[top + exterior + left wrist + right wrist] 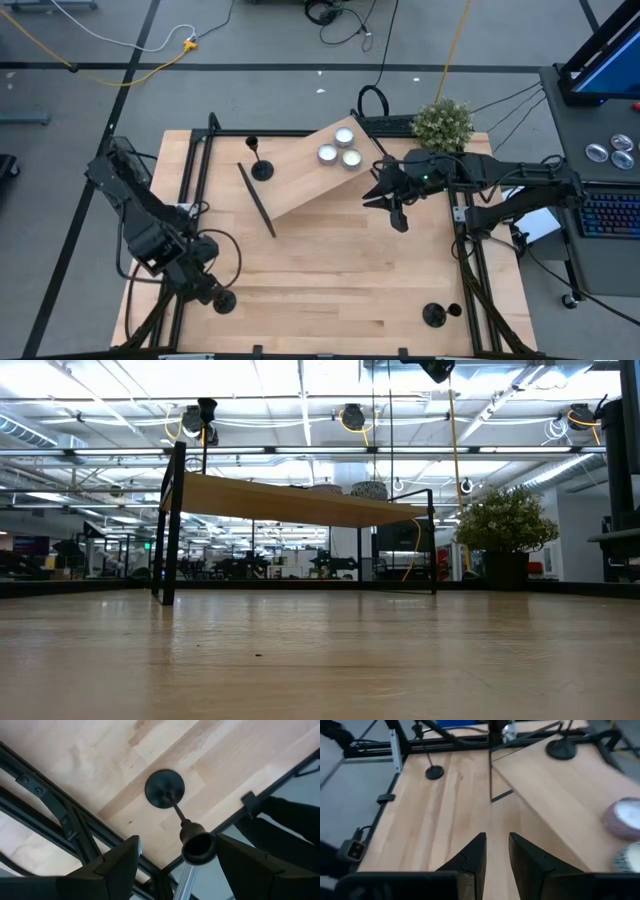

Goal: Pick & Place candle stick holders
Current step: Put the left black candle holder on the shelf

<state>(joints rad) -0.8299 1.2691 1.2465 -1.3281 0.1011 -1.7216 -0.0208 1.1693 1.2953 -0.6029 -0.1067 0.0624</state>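
A black candle stick holder (165,788) stands on its disc base at the table's near left corner (223,300). My left gripper (205,285) hangs over it, open. Its fingers stand on either side of the holder's cup top (199,847) without closing on it. A second holder (262,170) stands on the left end of the raised wooden shelf (310,180). A third holder (434,315) stands near the table's near right edge. My right gripper (496,855) hovers right of the shelf (395,208), empty, with a narrow gap between its fingers.
Three tealights (340,148) sit on the shelf's far right end. A potted plant (443,123) stands at the table's far right. Black frame rails (195,180) run along the table's left and right sides. Bare wood (340,270) lies between the shelf and the near edge.
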